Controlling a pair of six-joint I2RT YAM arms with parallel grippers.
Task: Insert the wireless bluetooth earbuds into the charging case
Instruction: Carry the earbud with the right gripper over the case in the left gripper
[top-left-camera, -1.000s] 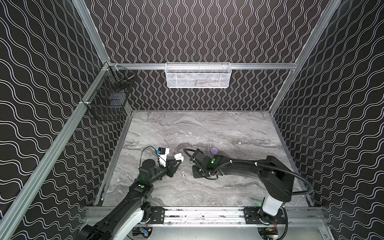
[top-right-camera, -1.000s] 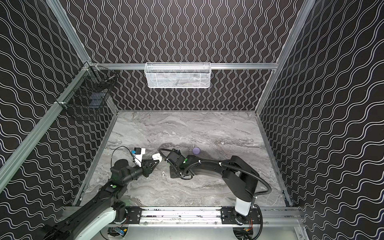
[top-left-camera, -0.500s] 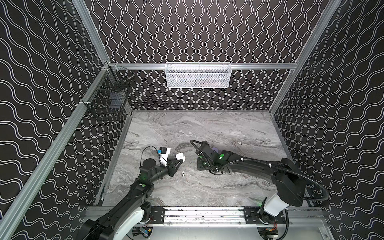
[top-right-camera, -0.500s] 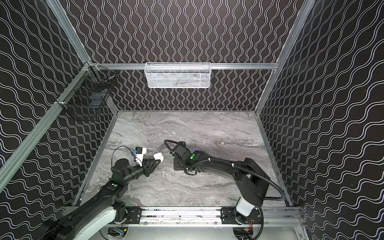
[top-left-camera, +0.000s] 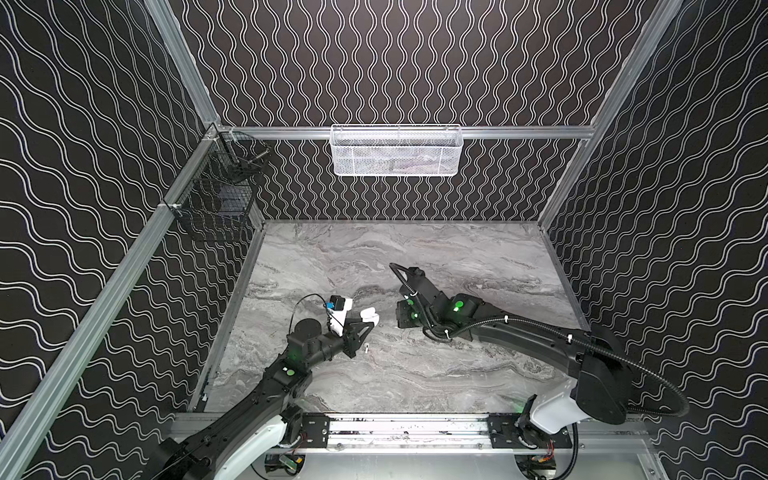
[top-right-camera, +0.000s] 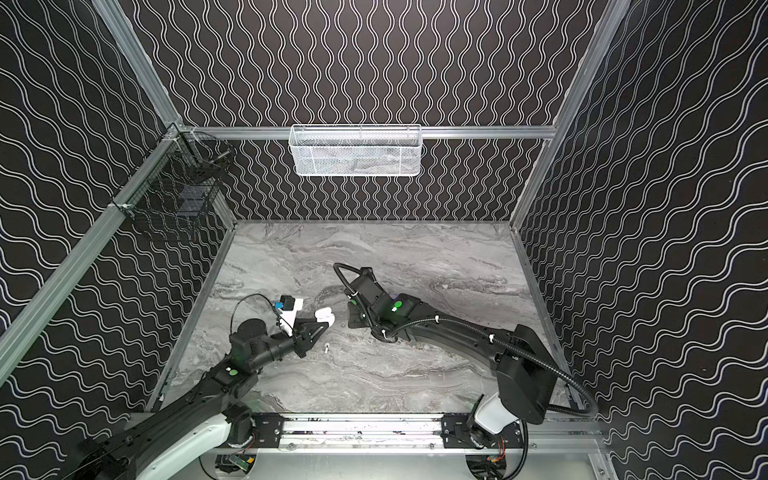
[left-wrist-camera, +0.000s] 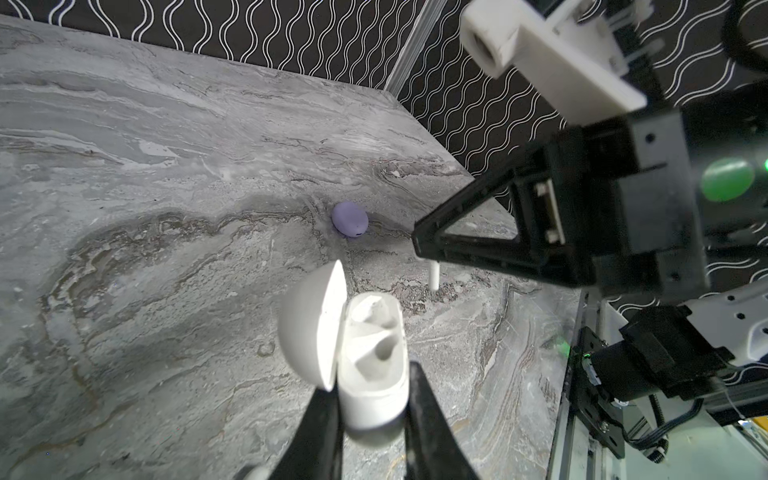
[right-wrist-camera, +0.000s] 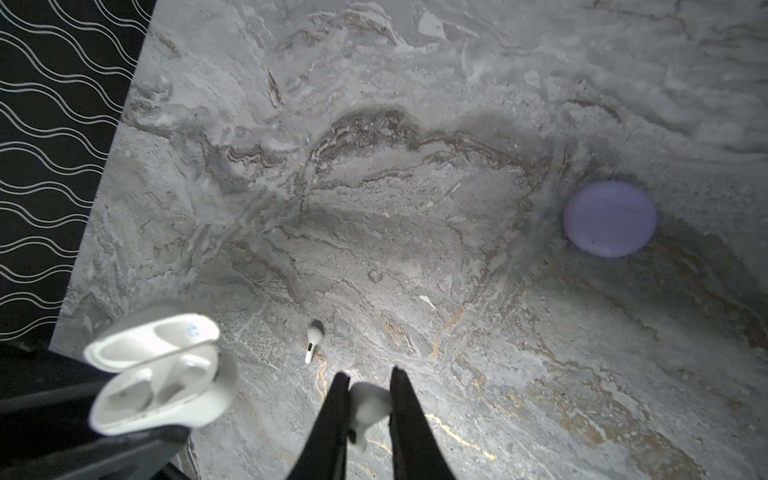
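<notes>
Left gripper (left-wrist-camera: 372, 386) clamped on an open white charging case (left-wrist-camera: 374, 411), lid (left-wrist-camera: 311, 328) tipped back; right gripper (right-wrist-camera: 370, 374), at three o'clock of it seen from above, pinches a white earbud (right-wrist-camera: 368, 409); a second earbud (top-left-camera: 366, 348) lies on the marble table (right-wrist-camera: 415, 166) at six o'clock; a closed lilac case (right-wrist-camera: 609, 219) sits well apart. Best, I think, to turn the stem down over a well, lower slowly, release only once seated.

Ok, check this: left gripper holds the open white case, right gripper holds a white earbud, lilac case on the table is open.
The lilac case is shut, not open; the right wrist view shows it. The rest stands: the left gripper holds the open white case, the right gripper a white earbud.
</notes>
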